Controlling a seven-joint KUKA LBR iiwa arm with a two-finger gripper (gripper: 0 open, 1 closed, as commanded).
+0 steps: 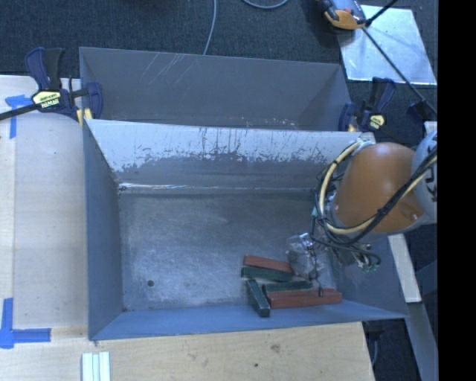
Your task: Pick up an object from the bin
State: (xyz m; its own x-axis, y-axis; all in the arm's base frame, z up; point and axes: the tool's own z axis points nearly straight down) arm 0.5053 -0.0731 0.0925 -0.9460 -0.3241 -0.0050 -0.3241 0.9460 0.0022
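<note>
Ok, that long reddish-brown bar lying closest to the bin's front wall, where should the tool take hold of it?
Probably from straight above, closing across the narrow width of the reddish-brown bar near its right half. It lies flat along the front wall, and dark green blocks crowd its left end, so the right side looks freer.

1 camera looks down obliquely into the bin [104,223], arm entering right.

A metal sheet [401,33] and thin cable [213,30] lie on dark carpet [149,22]
</note>
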